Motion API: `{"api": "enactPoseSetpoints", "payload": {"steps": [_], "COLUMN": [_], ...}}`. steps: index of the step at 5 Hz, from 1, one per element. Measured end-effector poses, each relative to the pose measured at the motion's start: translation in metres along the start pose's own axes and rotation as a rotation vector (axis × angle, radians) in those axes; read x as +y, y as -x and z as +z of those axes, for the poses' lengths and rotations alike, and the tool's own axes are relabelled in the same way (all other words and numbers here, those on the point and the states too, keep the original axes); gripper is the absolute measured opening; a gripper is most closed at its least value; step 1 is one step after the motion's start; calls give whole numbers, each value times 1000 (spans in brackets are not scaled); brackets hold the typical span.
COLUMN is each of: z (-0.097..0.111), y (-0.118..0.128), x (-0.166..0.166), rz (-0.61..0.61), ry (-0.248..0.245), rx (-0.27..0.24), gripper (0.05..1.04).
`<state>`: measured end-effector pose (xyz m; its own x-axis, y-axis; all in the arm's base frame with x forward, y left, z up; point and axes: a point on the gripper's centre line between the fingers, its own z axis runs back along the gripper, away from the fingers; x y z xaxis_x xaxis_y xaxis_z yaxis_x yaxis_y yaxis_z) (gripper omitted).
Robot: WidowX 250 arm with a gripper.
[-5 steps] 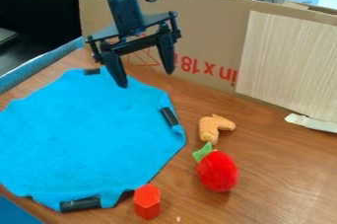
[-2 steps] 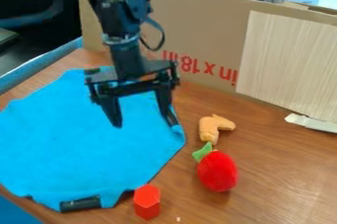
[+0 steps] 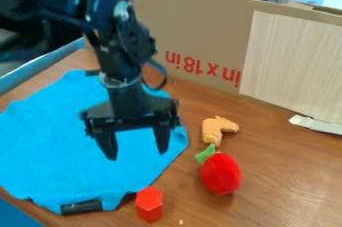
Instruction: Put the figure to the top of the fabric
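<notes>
Across the foreground, a brown wooden surface (image 3: 287,171), with a cardboard wall (image 3: 200,26) standing behind. Spread over the left part, a blue fabric (image 3: 53,136), slightly wrinkled. Above the fabric, a black robot arm (image 3: 127,48) from the upper left, with the end effector (image 3: 136,155) hanging downward, wide open and empty. On the right, a red plush fruit (image 3: 220,173) with a green leaf, and just beyond it, a curved tan toy (image 3: 217,130). Near the close edge of the fabric, on bare wood, a red hexagonal block (image 3: 149,205), upright, most likely the figure of the task; not yet lifted.

Step in hand, by judgement: approaching the block. Best to centre above it before descending, to match the grip with two opposite flat sides, and to close gently, without tipping it. Important also not to pinch the fabric or to push the black roll (image 3: 81,206) at its edge. After gripping, lift straight up, then lower softly onto flat cloth.
</notes>
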<state>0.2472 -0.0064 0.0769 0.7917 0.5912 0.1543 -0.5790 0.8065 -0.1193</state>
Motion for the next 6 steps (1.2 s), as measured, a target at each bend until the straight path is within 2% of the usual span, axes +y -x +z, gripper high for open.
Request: {"api": "enactPoseSetpoints", "payload": {"steps": [1,2,3,6], "z": [-11,-31,-43,-65], "y": [10,22,26,40], "x": [-1,-3,-1,1], "rz": [-18,-39,-19,-58], "ry": [-7,-39,-40,-87], "rx": [-38,-54,-68,-73], "gripper": [1000,1000,1000,1000]}}
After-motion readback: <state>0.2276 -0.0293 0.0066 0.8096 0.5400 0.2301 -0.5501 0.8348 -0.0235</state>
